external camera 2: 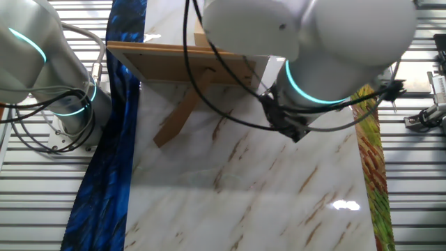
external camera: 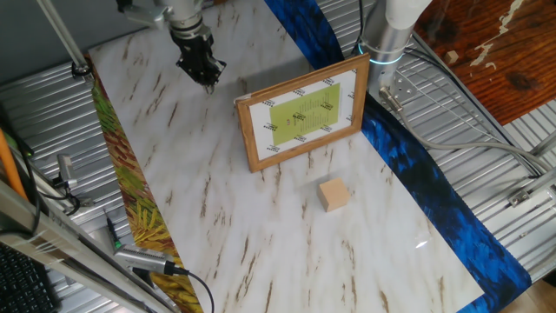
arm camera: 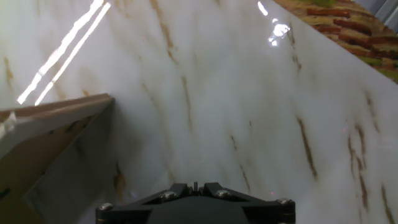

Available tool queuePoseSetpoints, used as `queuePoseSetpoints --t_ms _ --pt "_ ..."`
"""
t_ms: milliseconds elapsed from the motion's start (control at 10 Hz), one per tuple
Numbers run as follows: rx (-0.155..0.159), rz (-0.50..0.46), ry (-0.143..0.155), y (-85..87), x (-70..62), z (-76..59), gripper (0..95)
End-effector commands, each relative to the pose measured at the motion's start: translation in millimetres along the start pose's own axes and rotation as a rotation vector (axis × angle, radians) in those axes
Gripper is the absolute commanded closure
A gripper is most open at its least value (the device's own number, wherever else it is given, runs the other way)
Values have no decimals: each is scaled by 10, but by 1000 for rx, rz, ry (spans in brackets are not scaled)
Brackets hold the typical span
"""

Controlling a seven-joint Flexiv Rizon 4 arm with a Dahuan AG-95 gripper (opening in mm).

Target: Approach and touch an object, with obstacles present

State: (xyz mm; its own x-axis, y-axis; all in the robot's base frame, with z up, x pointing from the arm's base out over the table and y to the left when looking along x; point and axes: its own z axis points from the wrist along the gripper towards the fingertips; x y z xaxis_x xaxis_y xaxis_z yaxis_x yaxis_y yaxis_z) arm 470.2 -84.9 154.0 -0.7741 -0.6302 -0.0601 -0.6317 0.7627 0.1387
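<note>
The small tan wooden cube sits on the marble table, in front of the picture frame. The wood-bordered frame with its yellow-green panel stands upright between the cube and my gripper. My gripper hangs behind the frame's left end, above the table, with fingers together and empty. In the other fixed view I see the frame's brown back and its prop leg; the cube is hidden there. In the hand view the frame's edge is at the left and the fingertips are closed.
A blue patterned strip runs along the table's right side and a leaf-patterned strip along its left. A second arm's base stands behind the frame. Cables and tools lie off the left edge.
</note>
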Motion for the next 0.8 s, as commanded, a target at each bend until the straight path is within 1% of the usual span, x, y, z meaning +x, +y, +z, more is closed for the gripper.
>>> queuePoseSetpoints --t_ms 100,200,300,400,500,600,800 --pt "17 2 13 43 28 -3 950" --pt "38 8 28 64 34 13 950" --pt "47 11 29 68 28 23 950" --pt "48 8 29 68 28 23 950" --pt "60 9 30 68 28 23 950" --pt "65 11 23 68 28 23 950" --pt "71 39 23 68 28 23 950"
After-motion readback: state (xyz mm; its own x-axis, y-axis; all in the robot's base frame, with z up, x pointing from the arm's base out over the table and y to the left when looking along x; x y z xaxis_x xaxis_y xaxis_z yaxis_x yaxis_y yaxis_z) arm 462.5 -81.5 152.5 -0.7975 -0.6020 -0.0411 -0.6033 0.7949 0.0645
